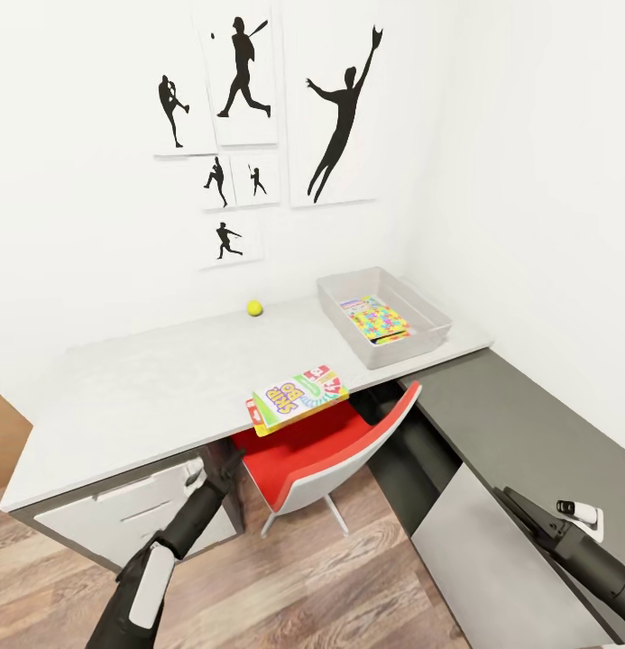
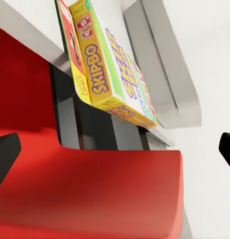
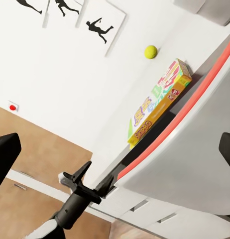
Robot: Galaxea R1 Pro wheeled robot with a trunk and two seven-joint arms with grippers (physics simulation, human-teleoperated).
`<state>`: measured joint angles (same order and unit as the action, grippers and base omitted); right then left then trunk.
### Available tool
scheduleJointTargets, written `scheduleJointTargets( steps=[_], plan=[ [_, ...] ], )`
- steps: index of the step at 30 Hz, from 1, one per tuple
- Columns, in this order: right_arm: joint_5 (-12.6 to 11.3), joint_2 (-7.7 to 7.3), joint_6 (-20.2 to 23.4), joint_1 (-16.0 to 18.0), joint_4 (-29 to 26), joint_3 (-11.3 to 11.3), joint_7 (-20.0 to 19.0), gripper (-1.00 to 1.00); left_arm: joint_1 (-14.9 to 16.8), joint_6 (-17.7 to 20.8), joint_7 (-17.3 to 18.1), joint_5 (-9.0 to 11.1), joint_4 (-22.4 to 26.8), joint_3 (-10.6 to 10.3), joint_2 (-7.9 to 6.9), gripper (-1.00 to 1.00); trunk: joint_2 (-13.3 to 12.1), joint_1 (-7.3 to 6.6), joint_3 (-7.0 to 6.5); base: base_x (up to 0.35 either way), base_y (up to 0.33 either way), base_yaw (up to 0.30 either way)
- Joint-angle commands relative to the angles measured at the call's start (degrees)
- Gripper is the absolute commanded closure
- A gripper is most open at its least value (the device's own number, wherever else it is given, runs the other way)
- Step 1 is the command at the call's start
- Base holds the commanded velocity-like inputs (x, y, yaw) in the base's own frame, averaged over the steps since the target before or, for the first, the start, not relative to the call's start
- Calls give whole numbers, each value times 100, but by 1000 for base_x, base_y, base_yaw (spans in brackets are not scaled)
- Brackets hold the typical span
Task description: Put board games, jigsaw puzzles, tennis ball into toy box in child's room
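the board game box lies flat at the front edge of the table, overhanging it above the red chair, its long axis running along that edge and rising slightly toward the toy box, which sits well apart at the table's far right end and already holds a colourful puzzle. the tennis ball rests further back near the wall. the left gripper hangs just below and left of the box, jaws spread wide and empty, clearly the nearer arm; it would likely need to rise up and forward. the right gripper sits low by the dark side desk, also open, empty.
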<state>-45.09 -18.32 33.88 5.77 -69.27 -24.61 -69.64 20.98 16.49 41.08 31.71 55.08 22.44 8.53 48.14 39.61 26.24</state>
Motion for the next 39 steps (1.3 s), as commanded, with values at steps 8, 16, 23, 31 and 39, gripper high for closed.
scheduleJointTargets(
  steps=[8, 16, 23, 31, 39],
  plan=[
    [-26, -3, 48, 3, 1, -4, -4, -100, 3, -113, 30, 28, -196, 7, 33, -100, 5, 1, 6, 0, 0, 0],
    [-26, 3, 48, 3, 1, -1, -3, -100, 2, -133, 63, 64, -416, 9, 4, -100, 5, 1, 6, 0, 0, 0],
    [-26, 3, 48, 3, 1, 0, -2, -100, 2, -71, 74, 79, -440, 3, -16, -100, 5, 1, 6, 0, 0, 0],
    [-26, 0, 48, 7, -2, 0, -4, -100, 2, 8, 65, 80, -401, 19, -9, -100, 5, 1, 6, 0, 0, 0],
    [-26, -13, 55, 4, -83, -8, 0, -100, 2, -20, 40, 73, -307, 15, 13, -100, 5, 1, 6, 0, 0, 0]
  ],
)
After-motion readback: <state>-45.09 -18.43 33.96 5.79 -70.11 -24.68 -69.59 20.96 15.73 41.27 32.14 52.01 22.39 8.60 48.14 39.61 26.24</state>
